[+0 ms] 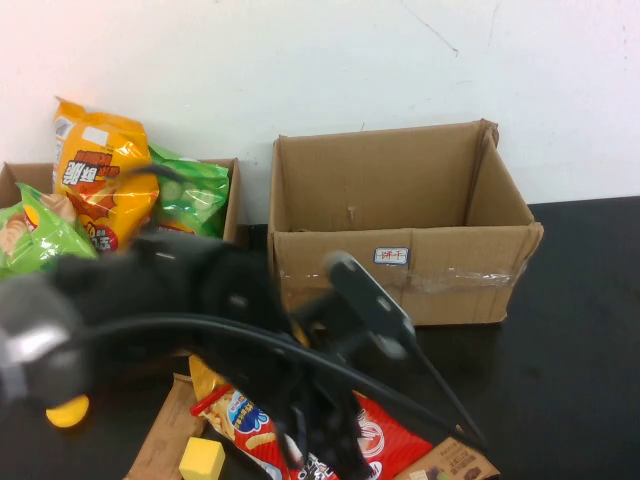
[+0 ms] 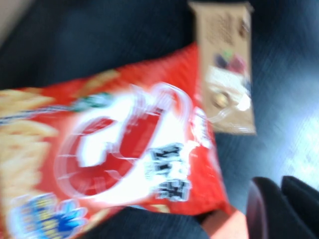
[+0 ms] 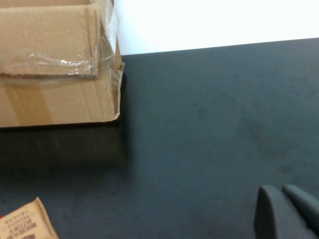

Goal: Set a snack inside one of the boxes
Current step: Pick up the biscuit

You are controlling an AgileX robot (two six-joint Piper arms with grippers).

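Red snack bag [image 2: 124,149] blurred; L gripper [image 1: 320,440] indistinct

black table [image 1: 580,330], cardboard boxes [image 1: 400,235], snack packets [image 1: 375,440]
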